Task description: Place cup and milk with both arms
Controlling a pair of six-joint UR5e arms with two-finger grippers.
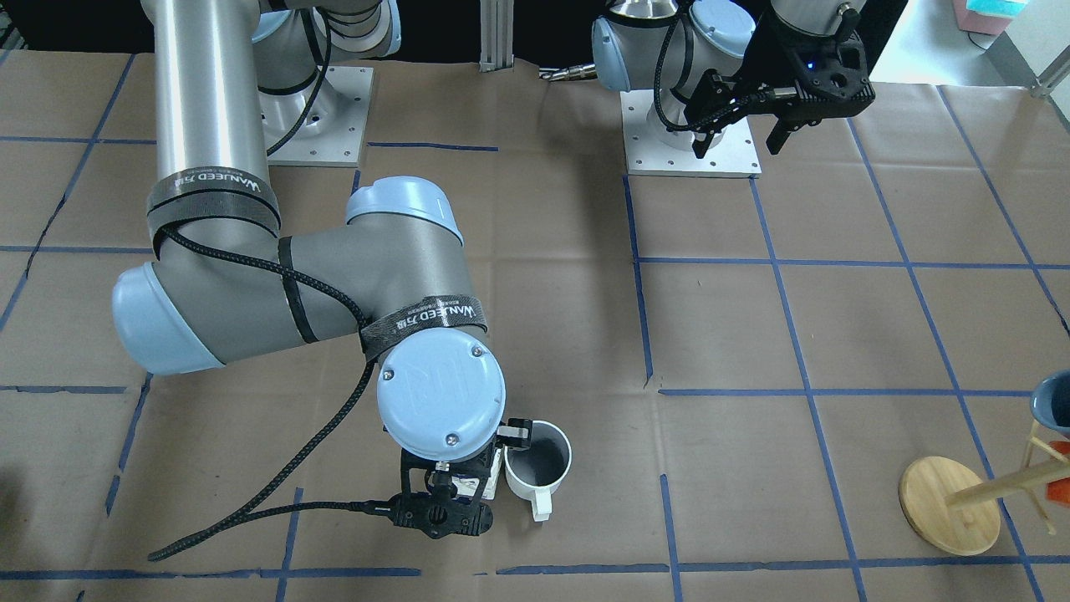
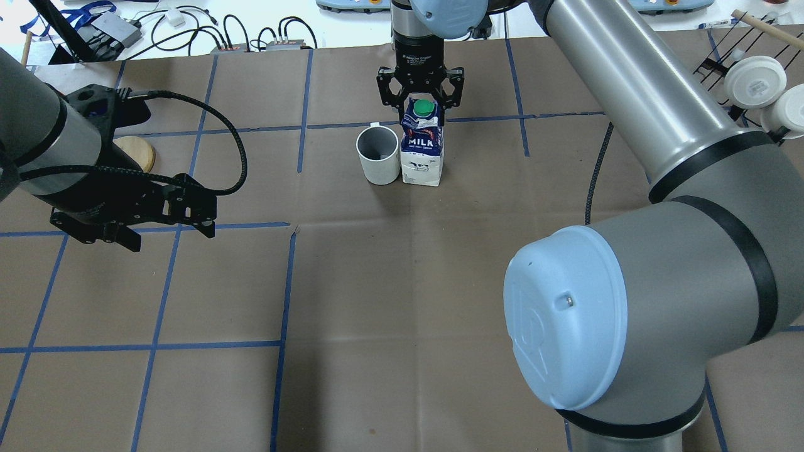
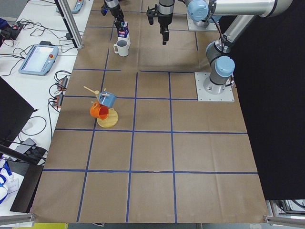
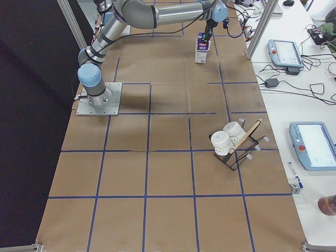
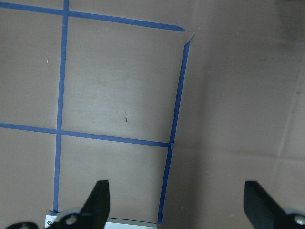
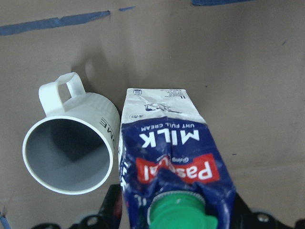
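The milk (image 2: 422,147) stands upright at the table's far middle, with the cup (image 2: 378,154) upright and touching its left side. In the front-facing view the cup (image 1: 539,464) points its handle away from the robot. My right gripper (image 2: 419,94) is open and straddles the carton's top at the level of the green cap. The right wrist view shows the milk (image 6: 176,157) between the spread fingers and the cup (image 6: 71,152) beside it. My left gripper (image 2: 166,226) is open and empty, hovering over bare table at the near left, far from both things.
A wooden mug tree (image 3: 107,117) with a blue and an orange mug stands on the robot's far left. A rack with white cups (image 2: 754,81) stands at the far right. My right arm's elbow (image 2: 628,314) spans the right half of the table.
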